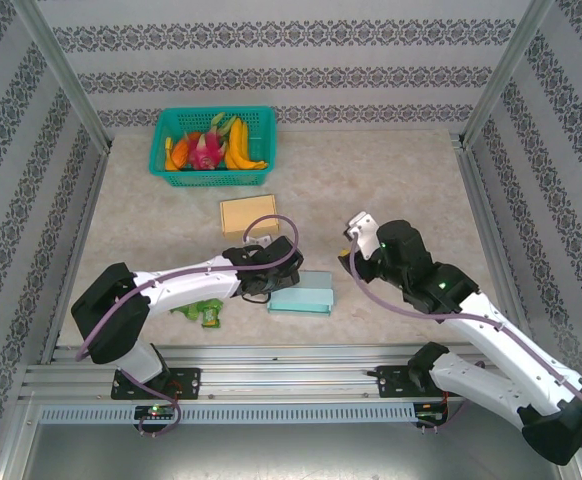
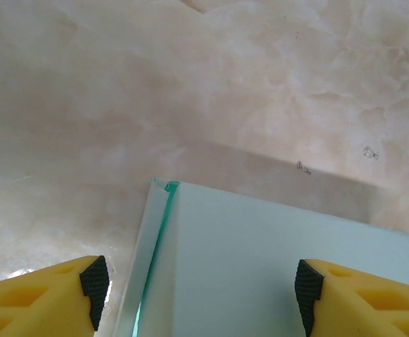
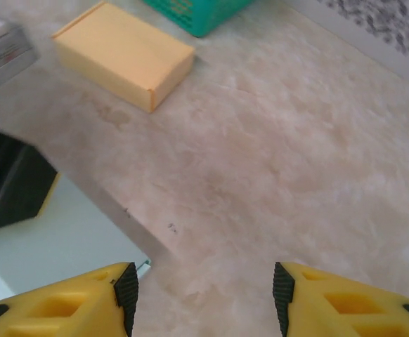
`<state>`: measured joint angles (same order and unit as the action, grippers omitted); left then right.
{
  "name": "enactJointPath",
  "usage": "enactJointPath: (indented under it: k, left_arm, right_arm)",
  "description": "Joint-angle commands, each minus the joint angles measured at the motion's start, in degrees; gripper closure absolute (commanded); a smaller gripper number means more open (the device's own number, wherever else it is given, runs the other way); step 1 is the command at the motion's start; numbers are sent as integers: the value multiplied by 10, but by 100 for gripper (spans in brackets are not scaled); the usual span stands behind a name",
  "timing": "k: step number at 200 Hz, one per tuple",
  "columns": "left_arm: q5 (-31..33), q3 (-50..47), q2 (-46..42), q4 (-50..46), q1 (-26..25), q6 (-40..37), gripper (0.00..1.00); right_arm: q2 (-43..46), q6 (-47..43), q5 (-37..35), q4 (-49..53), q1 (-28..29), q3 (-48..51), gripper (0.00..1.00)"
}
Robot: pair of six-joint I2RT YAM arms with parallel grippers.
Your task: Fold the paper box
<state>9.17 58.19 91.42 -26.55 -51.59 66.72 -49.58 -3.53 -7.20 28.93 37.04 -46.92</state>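
Note:
The paper box is a flat, pale teal carton lying on the table in front of the arms. My left gripper hovers at its left end, open. In the left wrist view the box lid spreads between the fingertips, with a folded side flap along its left edge; the gripper holds nothing. My right gripper stands open over bare table just right of the box. In the right wrist view the box corner lies beside its left fingertip, and the gripper has only tabletop between its pads.
A tan closed box lies behind the teal one, also seen as the tan box. A green basket of fruit stands at the back left. A green packet lies near the front edge. My left arm's grey wrist camera is by the tan box.

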Motion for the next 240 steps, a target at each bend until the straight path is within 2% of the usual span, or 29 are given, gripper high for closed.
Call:
enactJointPath:
  k: [1, 28, 52, 115, 240]
  left_arm:
    - [18, -5, 8, -9, -10, 7, 27]
    - [29, -4, 10, -15, -17, 7, 27]
    - [40, -4, 8, -19, -23, 8, 27]
    - [52, -6, 7, -21, -32, 13, 27]
    - [81, -5, -11, -46, -41, 12, 26]
  right_arm:
    - [0, 217, -61, 5, 6, 14, 45]
    - [11, 293, -11, -33, 9, 62, 45]
    - [11, 316, 10, -62, 26, 92, 44]
    - [-12, 333, 6, -103, 61, 136, 43]
    - [-74, 344, -45, -151, 122, 177, 41]
